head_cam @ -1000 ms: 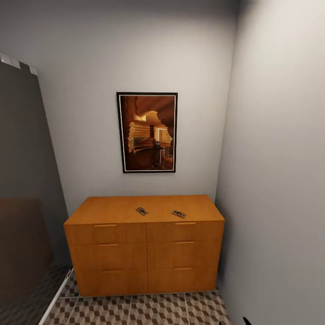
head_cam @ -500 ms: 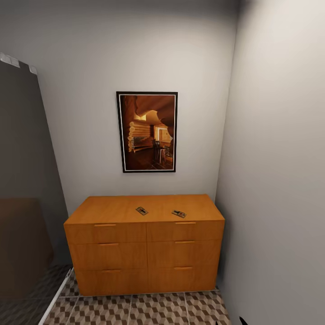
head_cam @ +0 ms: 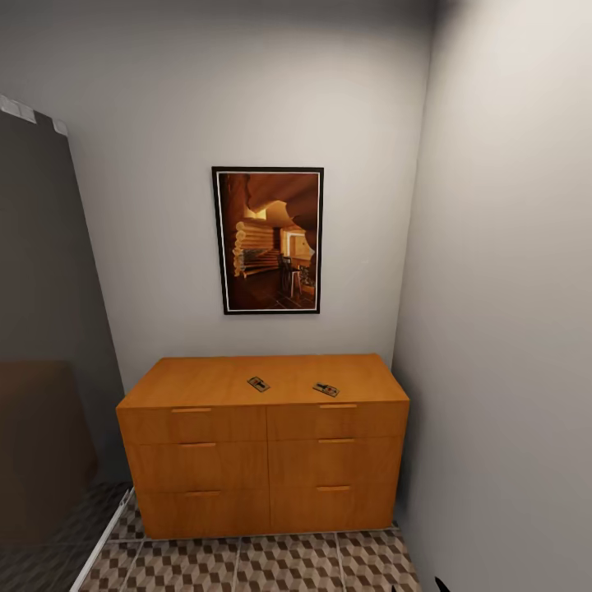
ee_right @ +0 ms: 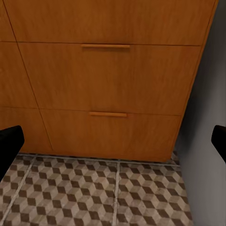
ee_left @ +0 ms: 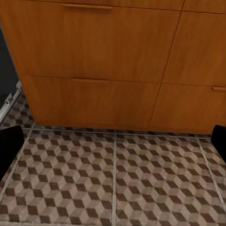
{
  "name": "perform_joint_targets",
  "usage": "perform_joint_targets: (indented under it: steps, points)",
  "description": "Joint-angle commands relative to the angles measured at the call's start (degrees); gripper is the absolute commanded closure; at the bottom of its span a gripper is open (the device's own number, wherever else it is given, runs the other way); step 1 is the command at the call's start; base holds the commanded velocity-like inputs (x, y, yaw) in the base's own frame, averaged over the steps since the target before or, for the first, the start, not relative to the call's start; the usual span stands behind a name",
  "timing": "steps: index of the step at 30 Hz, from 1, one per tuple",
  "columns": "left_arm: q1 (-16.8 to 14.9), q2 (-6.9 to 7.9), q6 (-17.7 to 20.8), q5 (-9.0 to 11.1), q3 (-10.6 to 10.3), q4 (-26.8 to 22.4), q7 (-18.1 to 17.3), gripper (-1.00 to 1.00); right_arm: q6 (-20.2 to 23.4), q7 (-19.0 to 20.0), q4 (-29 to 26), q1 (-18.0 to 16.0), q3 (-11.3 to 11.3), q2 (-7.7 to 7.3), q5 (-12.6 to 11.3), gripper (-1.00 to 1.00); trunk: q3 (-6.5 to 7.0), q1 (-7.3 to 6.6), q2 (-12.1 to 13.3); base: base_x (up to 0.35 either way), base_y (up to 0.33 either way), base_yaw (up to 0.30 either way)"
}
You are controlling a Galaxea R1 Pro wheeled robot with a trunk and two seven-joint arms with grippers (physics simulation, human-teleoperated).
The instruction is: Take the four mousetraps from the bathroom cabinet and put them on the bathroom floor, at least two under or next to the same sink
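Observation:
The orange-brown cabinet (head_cam: 263, 444) stands against the back wall in the head view. Two mousetraps lie on its flat top, one near the middle (head_cam: 258, 384) and one further right (head_cam: 326, 390), both close to the front edge. The cube-patterned bathroom floor (head_cam: 247, 567) runs in front of it. My left gripper (ee_left: 113, 141) hangs low, facing the lower drawer fronts (ee_left: 94, 56) and the floor (ee_left: 113, 183), open with nothing between its black fingertips (ee_left: 9, 146). My right gripper (ee_right: 113, 141) also stands open and empty before the cabinet's right-hand drawers (ee_right: 106, 75).
A framed picture (head_cam: 268, 241) hangs above the cabinet. A grey wall (head_cam: 501, 329) closes the right side right up to the cabinet's end. A dark tall panel (head_cam: 41, 345) with a white floor rail (head_cam: 103, 543) stands on the left.
The head view has crept by a few pixels. The cabinet, the two mousetraps and the rest stand as before.

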Motion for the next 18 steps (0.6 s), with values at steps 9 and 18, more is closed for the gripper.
perform_joint_targets:
  steps: [9,18]
  points:
    - [0.0,-0.02,-0.1,0.5,0.0,0.2,-0.7,-1.0,1.2,0.2,0.0,0.0,0.5,-0.06,-0.6,-1.0,-0.03,0.02,0.0,0.0,0.0,0.0]
    - [0.0,0.12,-0.1,0.4,0.0,0.2,-0.7,-1.0,1.4,0.3,-0.1,0.0,0.4,-0.08,-0.5,-1.0,-0.03,0.02,0.0,0.0,0.0,0.0]
